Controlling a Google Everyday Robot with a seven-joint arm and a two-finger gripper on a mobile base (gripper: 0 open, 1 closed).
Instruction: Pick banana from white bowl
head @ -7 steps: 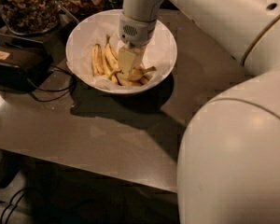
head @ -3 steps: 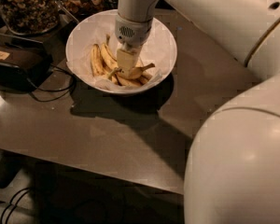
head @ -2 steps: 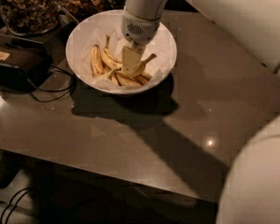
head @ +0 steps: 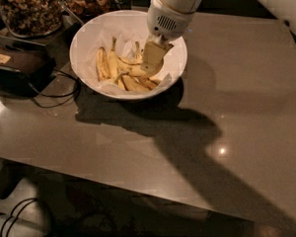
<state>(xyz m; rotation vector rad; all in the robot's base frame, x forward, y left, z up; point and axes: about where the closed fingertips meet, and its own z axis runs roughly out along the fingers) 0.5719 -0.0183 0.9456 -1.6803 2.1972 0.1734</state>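
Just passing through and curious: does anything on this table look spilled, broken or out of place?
Nothing stands out. All but one of the bananas lie inside the bowl on its paper lining, none spilled onto the table. The pincer is raised above them, holding the other one. The nut jar behind stands upright.

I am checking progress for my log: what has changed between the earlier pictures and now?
The arm's bulky near link swung up and right, nearly out of view, uncovering the table. The gripper shifted slightly right and rose above the bananas in the white bowl. One banana is visibly lifted; bowl, other bananas and nut jars stayed put.
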